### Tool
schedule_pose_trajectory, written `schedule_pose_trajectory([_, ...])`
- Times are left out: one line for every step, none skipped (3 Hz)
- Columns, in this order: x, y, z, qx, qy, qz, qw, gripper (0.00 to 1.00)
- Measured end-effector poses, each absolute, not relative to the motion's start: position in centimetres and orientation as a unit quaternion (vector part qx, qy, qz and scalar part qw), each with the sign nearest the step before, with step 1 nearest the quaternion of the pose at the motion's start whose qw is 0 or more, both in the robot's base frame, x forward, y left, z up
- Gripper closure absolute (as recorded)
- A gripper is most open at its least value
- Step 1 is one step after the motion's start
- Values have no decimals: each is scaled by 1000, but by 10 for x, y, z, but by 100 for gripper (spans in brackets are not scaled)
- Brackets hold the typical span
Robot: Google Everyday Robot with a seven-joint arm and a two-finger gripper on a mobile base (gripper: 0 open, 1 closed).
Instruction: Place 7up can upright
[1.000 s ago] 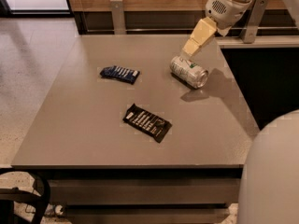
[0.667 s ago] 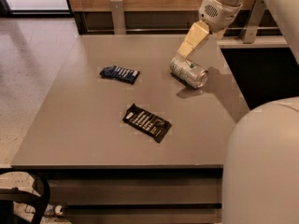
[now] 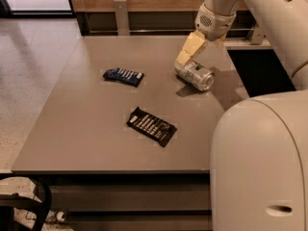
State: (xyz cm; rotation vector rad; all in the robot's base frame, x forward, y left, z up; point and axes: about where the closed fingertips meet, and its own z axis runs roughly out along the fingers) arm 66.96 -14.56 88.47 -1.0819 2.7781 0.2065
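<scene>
The 7up can (image 3: 196, 75) lies on its side on the grey table (image 3: 86, 124), toward the far right, with one shiny silver end facing front right. My gripper (image 3: 185, 57) hangs from the white arm that comes in from the upper right. Its cream-coloured fingers (image 3: 191, 47) point down and left, and their tips are at the can's far left end, touching or almost touching it.
A blue snack wrapper (image 3: 123, 76) lies left of the can. A black snack wrapper (image 3: 151, 126) lies nearer the front, in the middle. My white body (image 3: 260, 167) fills the lower right. A dark gap (image 3: 260, 71) borders the table's right edge.
The arm has swung left and lower, bringing the gripper down to the can's far left end. More of my white body has come into view at the right. The can has stayed in place.
</scene>
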Motion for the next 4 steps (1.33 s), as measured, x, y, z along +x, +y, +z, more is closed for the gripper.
schedule_pose_trajectory([667, -141, 866, -347, 935, 56, 46, 0])
schedule_pose_trajectory([664, -140, 853, -342, 938, 55, 29, 0])
schedule_pose_trajectory([662, -137, 839, -341, 938, 57, 13, 0])
schedule_pose_trajectory([665, -132, 826, -345, 937, 60, 8, 22])
